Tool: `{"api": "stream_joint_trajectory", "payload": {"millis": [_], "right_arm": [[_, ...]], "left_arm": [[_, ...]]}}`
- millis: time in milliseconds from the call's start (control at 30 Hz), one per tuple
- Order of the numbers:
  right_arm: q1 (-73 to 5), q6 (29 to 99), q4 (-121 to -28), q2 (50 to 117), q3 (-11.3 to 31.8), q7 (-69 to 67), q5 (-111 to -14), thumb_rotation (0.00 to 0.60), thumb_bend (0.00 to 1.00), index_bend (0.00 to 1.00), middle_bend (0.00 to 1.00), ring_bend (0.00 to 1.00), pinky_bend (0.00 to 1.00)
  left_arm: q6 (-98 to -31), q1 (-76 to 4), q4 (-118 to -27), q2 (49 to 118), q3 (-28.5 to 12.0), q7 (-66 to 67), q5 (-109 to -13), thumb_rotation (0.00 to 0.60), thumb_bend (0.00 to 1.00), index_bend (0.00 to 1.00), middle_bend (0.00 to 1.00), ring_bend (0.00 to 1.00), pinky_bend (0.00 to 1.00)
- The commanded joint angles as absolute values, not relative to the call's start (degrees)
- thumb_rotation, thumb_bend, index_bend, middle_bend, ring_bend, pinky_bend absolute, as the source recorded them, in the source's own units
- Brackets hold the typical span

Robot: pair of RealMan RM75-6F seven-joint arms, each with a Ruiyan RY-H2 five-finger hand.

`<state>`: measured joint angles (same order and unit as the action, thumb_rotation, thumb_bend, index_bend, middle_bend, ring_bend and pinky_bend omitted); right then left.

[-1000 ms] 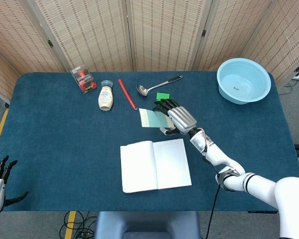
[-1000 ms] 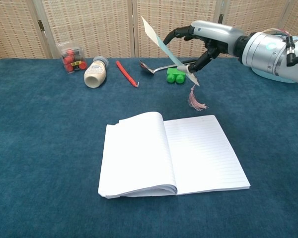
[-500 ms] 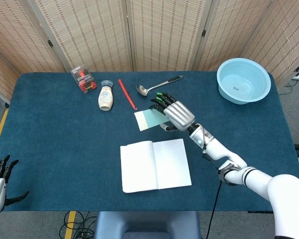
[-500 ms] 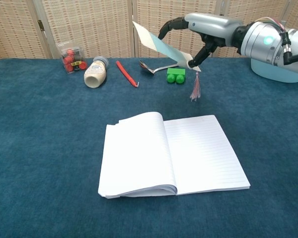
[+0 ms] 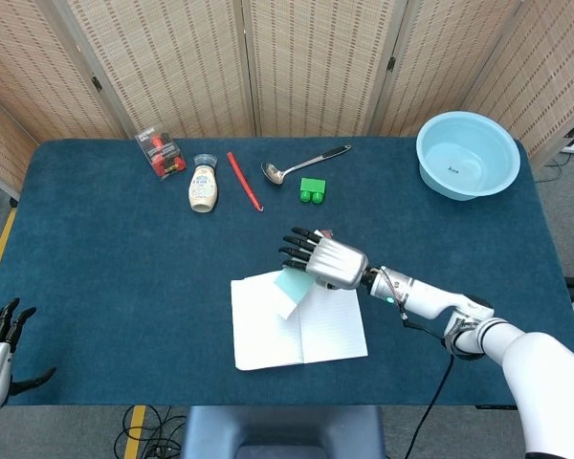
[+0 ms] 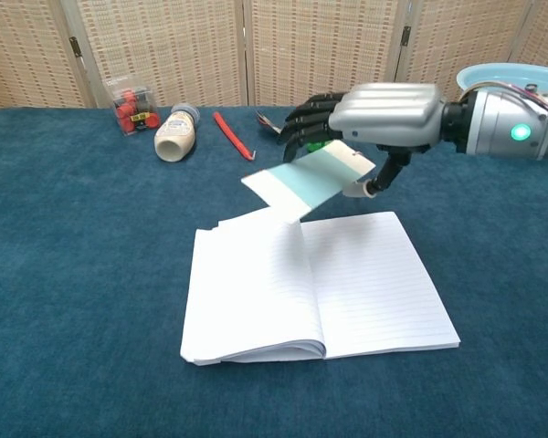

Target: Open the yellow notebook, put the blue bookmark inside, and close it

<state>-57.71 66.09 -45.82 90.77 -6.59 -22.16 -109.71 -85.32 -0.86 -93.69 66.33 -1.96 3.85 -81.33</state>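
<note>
Blue table, head view: a dark blue cloth covers the table (image 5: 96,258); a notebook (image 5: 298,318) lies open near the front edge, white lined pages up.
Right hand, head view: the right hand (image 5: 327,261) hovers palm down over the top of the notebook, holding a pale blue bookmark (image 5: 292,287) that slants down across the centre fold.
Left hand, head view: the left hand (image 5: 0,354) sits at the lower left corner, off the table, fingers spread and holding nothing.
Bowl, head view: a light blue bowl (image 5: 467,153) stands at the far right corner; nothing visible inside it.
Other items, head view: a small clear box (image 5: 161,153) with red contents, a squat bottle (image 5: 204,187) on its side, a red pen (image 5: 244,180), a metal ladle (image 5: 301,164) and a green block (image 5: 313,190) lie along the far side.
Bookmark, chest view: pinched at its right end between thumb and fingers, its free end just above the left page, whether touching I cannot tell.
Doing this step well: my judgement is to lower the bookmark flat near the fold, keep it wholly within the page edges, then let go before lifting away.
Box, chest view: red round pieces fill it; their kind is too small to tell.
</note>
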Motion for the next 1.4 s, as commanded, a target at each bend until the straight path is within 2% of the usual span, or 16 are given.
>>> {"api": "stream_joint_trajectory", "payload": {"millis": [33, 433, 667, 1400], "right_arm": [[-57.66, 68.95, -42.23, 92.12, -9.92, -21.98, -113.34, 0.6, 0.27, 0.3, 0.12, 0.0, 0.0], [-57.57, 79.46, -25.86, 97.77, -16.4, -21.51, -120.81, 0.6, 0.26, 0.3, 0.12, 0.0, 0.0], [-57.19, 82.14, -19.17, 100.81, -19.63, -22.21, -122.88, 0.6, 0.25, 0.31, 0.12, 0.0, 0.0], [-55.72, 84.66, -13.5, 102.55, -23.69, -21.0, -122.55, 0.6, 0.24, 0.31, 0.1, 0.0, 0.0]], "left_arm": [[-85.36, -0.83, -93.7, 66.36, -1.93, 3.84, -81.39, 0.6, 0.07, 0.15, 0.04, 0.04, 0.15], [-85.47, -0.61, -93.92, 66.18, -1.74, 3.84, -81.43, 0.6, 0.07, 0.15, 0.04, 0.04, 0.15], [-85.37, -0.57, -93.94, 66.25, -1.65, 3.81, -81.43, 0.6, 0.07, 0.15, 0.04, 0.04, 0.15], [-85.09, -0.75, -94.12, 66.5, -1.62, 4.11, -81.53, 0.6, 0.07, 0.15, 0.04, 0.04, 0.15]]}}
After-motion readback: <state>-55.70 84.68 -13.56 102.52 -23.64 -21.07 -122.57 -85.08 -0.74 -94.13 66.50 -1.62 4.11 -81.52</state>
